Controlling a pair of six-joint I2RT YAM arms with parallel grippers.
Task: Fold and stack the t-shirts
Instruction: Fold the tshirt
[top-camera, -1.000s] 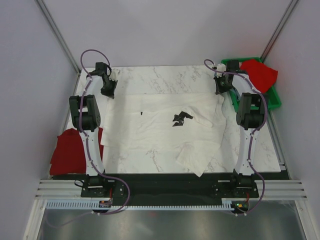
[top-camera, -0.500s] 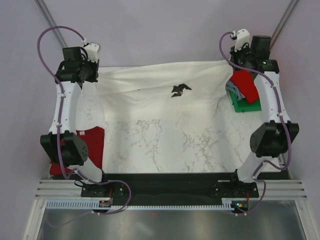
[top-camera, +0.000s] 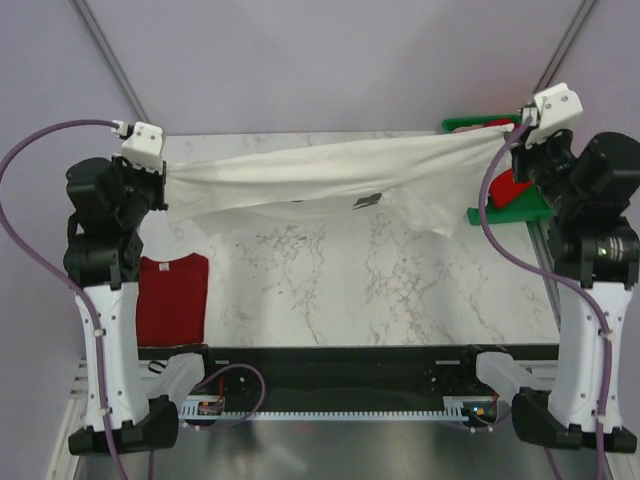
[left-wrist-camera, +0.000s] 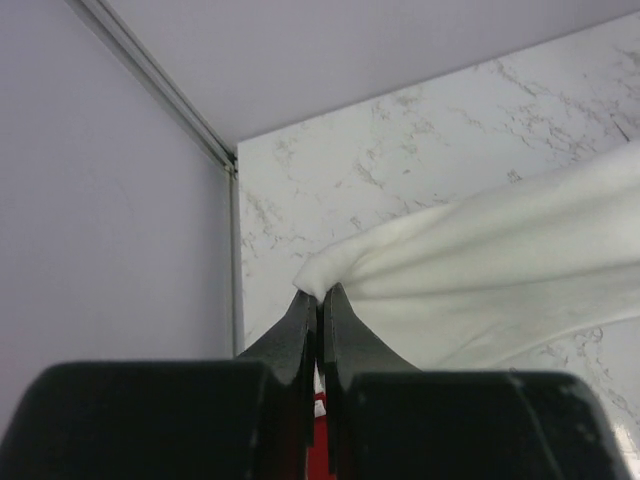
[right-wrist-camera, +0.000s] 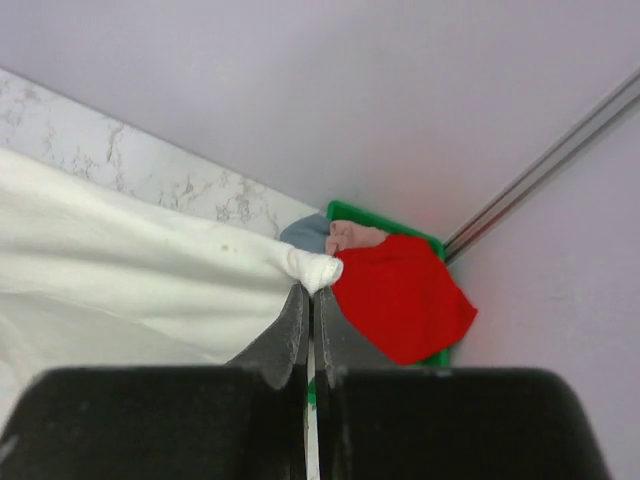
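Note:
The large white t-shirt hangs stretched in the air across the far half of the table, with a small dark label showing. My left gripper is shut on its left corner, raised high at the far left. My right gripper is shut on its right corner, raised at the far right. A folded red t-shirt lies flat at the table's left edge. Another red t-shirt lies in the green bin, with grey-blue cloth beside it.
The green bin stands at the far right corner, partly hidden behind my right arm. A pinkish cloth also lies in it. The marble table spreads below the hanging shirt. Walls close in on both sides.
Both arms have lifted higher and pulled apart, raising the white t-shirt off the table and stretching it taut. The red t-shirt at the left now shows more fully.

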